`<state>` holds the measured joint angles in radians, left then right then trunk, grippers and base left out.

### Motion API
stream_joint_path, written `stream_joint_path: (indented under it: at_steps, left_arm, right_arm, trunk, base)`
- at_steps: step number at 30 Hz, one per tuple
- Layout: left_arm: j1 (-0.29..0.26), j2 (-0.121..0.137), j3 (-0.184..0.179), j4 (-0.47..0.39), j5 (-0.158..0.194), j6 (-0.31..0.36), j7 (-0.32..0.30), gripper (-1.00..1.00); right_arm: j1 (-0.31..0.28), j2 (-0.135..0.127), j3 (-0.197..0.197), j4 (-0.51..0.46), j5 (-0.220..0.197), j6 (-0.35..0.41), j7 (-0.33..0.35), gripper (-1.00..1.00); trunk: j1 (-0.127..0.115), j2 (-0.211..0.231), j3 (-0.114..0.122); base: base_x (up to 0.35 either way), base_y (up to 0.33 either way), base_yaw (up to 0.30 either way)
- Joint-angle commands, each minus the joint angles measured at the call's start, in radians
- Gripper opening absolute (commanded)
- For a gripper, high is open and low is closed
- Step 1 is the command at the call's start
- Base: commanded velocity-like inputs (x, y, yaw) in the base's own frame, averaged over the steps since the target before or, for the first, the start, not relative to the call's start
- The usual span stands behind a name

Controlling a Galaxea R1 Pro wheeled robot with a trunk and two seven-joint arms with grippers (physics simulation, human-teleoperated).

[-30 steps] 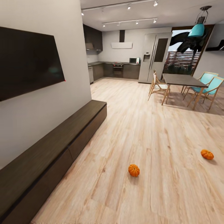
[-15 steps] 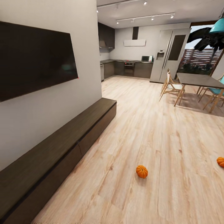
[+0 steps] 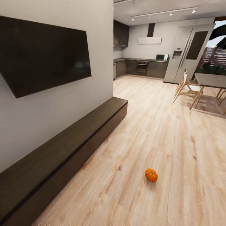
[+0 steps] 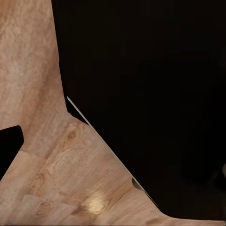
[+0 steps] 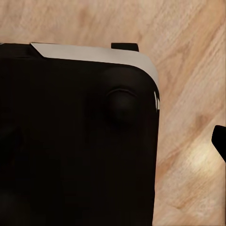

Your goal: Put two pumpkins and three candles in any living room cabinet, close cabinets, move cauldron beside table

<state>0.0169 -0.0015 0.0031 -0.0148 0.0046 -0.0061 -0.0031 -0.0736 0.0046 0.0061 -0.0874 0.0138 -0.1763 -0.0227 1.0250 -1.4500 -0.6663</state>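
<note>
one pumpkin [image 3: 151, 175] alone on the pale wood floor [image 3: 163, 131], well apart from the cabinet [image 3: 62, 157]. long low dark cabinet along the left wall, fronts shut, under a wall-mounted black tv [image 3: 44, 56]. far behind, kitchen with a fridge [image 3: 188, 53], and a dining table [image 3: 212, 80] with a chair [image 3: 188, 89] at the right edge. in both wrist views, dark robot body over floor planks; grippers' opening and grasp impossible to tell.
</note>
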Motion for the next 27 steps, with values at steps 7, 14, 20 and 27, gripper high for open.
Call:
stream_joint_path:
  at_steps: [7, 14, 20, 27]
  left_arm:
    - [0.0, 0.0, 0.0, 0.001, 0.0, 0.0, 0.0, 1.0]
    - [0.0, 0.0, 0.0, 0.001, 0.0, 0.0, 0.0, 1.0]
    - [0.0, 0.0, 0.0, 0.001, 0.0, 0.0, 0.0, 1.0]
    - [0.0, 0.0, 0.0, 0.0, 0.0, 0.0, 0.0, 1.0]
  right_arm:
    - [0.0, 0.0, 0.0, 0.0, 0.0, -0.001, 0.0, 1.0]
    - [0.0, 0.0, 0.0, 0.0, 0.0, -0.002, 0.0, 1.0]
    - [0.0, 0.0, 0.0, 0.0, 0.0, -0.002, 0.0, 1.0]
    - [0.0, 0.0, 0.002, 0.0, 0.0, -0.004, 0.001, 1.0]
  trunk:
    - [0.0, 0.0, -0.008]
    - [0.0, 0.0, -0.015]
    - [0.0, 0.0, -0.022]
    - [0.0, 0.0, -0.028]
  base:
    - [0.0, 0.0, 0.225]
    - [0.0, 0.0, 0.225]
    - [0.0, 0.0, 0.225]
    - [0.0, 0.0, 0.178]
